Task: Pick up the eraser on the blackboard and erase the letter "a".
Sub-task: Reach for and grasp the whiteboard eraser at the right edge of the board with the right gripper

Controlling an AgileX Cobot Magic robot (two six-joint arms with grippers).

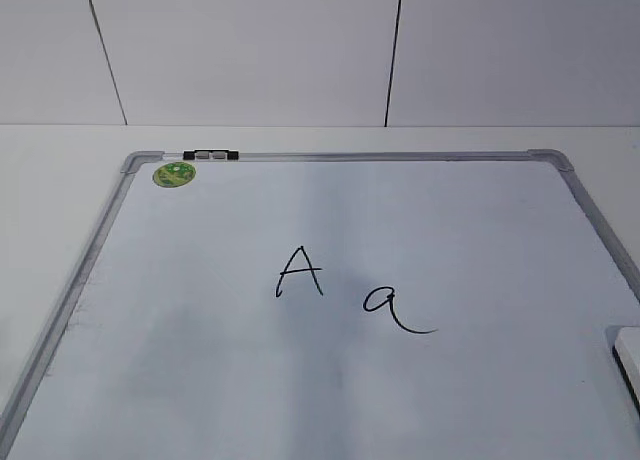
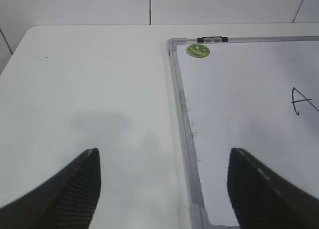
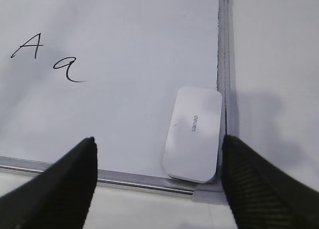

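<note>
Right wrist view is where the eraser [image 3: 193,134] is seen, lying flat in the near right corner of the blackboard [image 3: 124,20], just ahead of the right gripper [image 3: 159,181], whose jaws are spread wide and empty. Its long axis runs along the frame. "deli" can be read on it. The letter "a" [image 3: 67,69] is written further left. The left gripper [image 2: 164,189], likewise spread, is well apart.

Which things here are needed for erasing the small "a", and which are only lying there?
Needed: eraser, blackboard, letter "a", open right gripper.
Not needed: capital "A", green sticker, black-and-silver clip, left gripper.
</note>
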